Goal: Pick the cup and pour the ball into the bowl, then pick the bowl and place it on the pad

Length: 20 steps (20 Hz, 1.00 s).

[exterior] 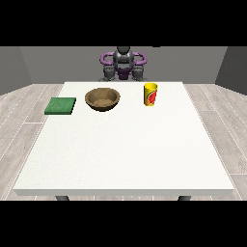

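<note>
Grey walls and pale plank floor around a large white worktop (120, 154). Robot (123, 62) small at the far edge, arms out of view above the top edge, purple loops low on the body. Hand at the view's left (109, 73) and hand at the view's right (139, 73) up out of view, holding nothing; fingers not visible, so open or closed cannot be told. Right of centre: yellow cup (150, 94) with a red mark on its side, upright, just in from the far edge, touching nothing. Ball not visible from this angle. Left of the cup and apart from it: brown wooden bowl (102, 99), upright, roughly in front of the robot. Farther left again, near the worktop's left edge: flat green pad (61, 105), apart from the bowl.
</note>
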Each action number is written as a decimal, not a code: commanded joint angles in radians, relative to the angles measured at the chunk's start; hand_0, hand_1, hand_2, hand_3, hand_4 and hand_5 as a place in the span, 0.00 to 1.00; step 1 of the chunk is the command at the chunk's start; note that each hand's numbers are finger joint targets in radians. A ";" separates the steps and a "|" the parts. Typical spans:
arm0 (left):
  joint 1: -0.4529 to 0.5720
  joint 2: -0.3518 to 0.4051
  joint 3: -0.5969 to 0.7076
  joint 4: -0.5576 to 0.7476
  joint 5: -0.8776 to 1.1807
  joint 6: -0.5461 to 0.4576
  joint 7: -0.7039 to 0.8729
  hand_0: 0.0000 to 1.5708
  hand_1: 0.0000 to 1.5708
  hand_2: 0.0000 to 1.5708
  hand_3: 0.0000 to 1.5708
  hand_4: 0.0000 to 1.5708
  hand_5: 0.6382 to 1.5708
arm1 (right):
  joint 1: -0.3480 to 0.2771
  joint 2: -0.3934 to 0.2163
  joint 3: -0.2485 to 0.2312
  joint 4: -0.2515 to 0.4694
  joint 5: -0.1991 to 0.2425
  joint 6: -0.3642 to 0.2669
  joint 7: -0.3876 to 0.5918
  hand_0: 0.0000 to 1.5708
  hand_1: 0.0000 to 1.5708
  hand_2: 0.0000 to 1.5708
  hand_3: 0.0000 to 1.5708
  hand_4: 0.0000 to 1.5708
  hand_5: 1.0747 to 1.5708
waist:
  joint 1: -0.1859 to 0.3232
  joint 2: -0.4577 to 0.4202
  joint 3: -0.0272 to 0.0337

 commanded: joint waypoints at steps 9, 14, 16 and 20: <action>-0.112 -0.025 -0.040 0.319 -0.150 0.082 -0.517 0.00 0.00 0.00 0.00 0.00 0.93 | -0.100 -0.010 -0.071 0.175 -0.001 0.115 -0.327 0.00 0.00 0.00 0.00 0.22 1.00 | -0.046 0.316 -0.0002; -0.233 -0.014 0.027 0.416 -0.148 0.098 -0.560 0.00 0.00 0.00 0.00 0.00 0.92 | -0.114 -0.096 -0.193 0.333 -0.094 0.266 -0.479 0.00 0.00 0.00 0.00 0.19 1.00 | -0.072 0.369 0.0004; -0.304 -0.025 0.034 0.494 -0.160 0.148 -0.615 0.00 0.00 0.00 0.00 0.00 0.92 | -0.203 -0.122 -0.214 0.339 -0.115 0.261 -0.437 0.00 0.00 0.00 0.00 0.18 1.00 | -0.077 0.424 0.0000; -0.334 -0.003 0.071 0.609 -0.148 0.113 -0.651 0.00 0.00 0.00 0.00 0.00 0.90 | -0.219 -0.135 -0.257 0.435 -0.106 0.268 -0.461 0.00 0.00 0.00 0.00 0.17 1.00 | -0.045 0.363 0.0001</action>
